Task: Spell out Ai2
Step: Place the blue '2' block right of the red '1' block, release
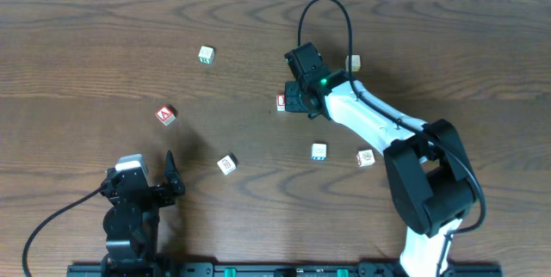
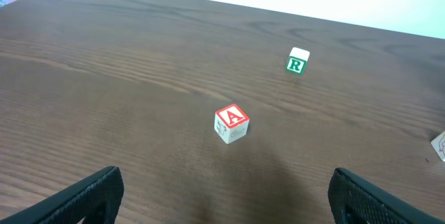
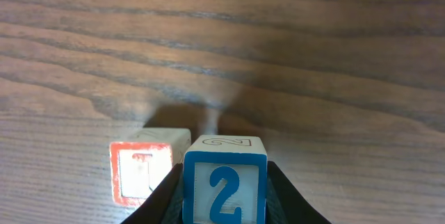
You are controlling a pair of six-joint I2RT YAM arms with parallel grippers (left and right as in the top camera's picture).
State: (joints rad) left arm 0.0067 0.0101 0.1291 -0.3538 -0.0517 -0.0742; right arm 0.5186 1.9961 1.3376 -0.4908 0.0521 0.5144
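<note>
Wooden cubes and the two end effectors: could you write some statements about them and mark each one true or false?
1. The right end effector grips the blue-framed wooden cube with the number 2. True.
2. In the right wrist view, the red-framed wooden cube lies to the right of the 2 cube. False: it lies to its left.
3. The left end effector holds the red-framed wooden A cube. False: it is open, and the cube lies apart, ahead of it.
4. The green-framed wooden R cube lies farther from the left end effector than the A cube. True.
</note>
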